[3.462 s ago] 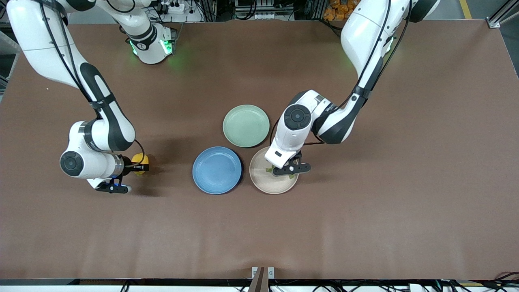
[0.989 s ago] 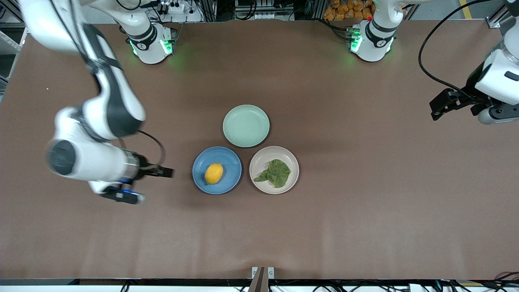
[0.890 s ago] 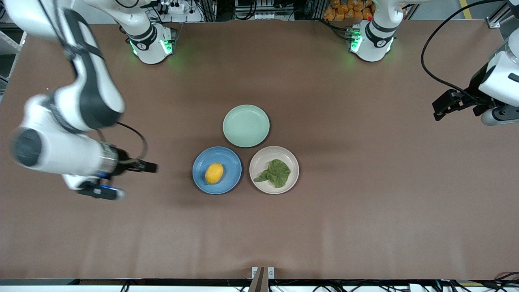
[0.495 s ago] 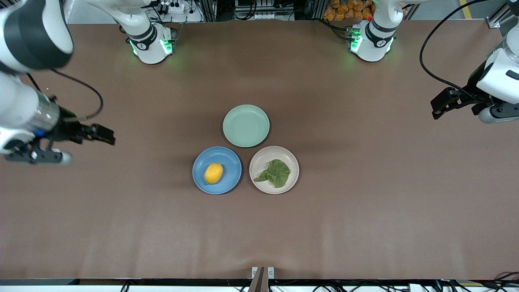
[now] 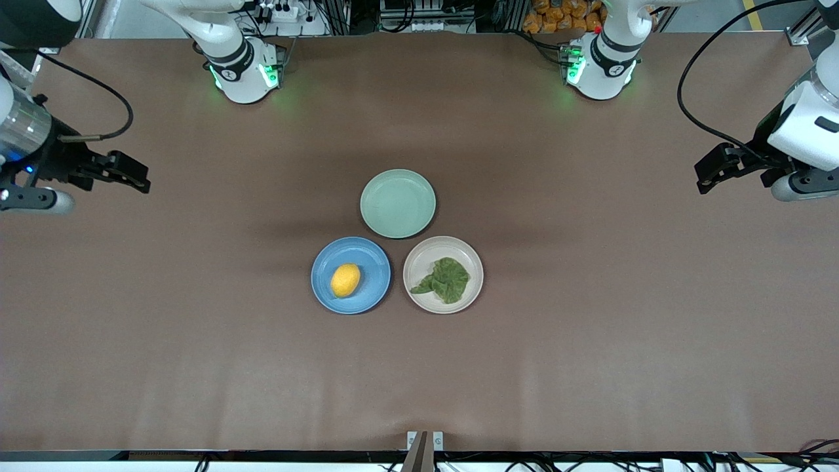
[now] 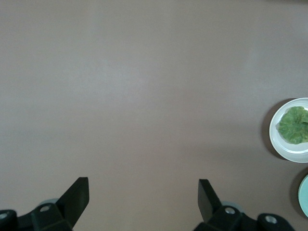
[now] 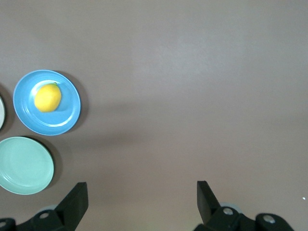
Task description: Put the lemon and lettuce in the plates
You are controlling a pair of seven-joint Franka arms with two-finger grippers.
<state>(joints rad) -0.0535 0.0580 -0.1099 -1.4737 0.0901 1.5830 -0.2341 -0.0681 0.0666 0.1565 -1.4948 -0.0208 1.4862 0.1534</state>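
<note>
both grippers, right gripper (image 5: 134,178) and left gripper (image 5: 711,172), hang open and empty over bare table (image 5: 590,341) well apart from the plates, lemon (image 5: 345,280) in blue plate (image 5: 377,252), lettuce (image 5: 447,279) in beige plate (image 5: 419,259); task judged complete.

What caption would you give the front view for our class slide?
Lemon on blue plate, lettuce on beige plate, both grippers open over the table's ends.

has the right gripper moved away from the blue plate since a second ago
Yes. The right gripper has swung away from the blue plate, toward the right arm's end of the table, fingers open; the lemon lies on that plate.
</note>
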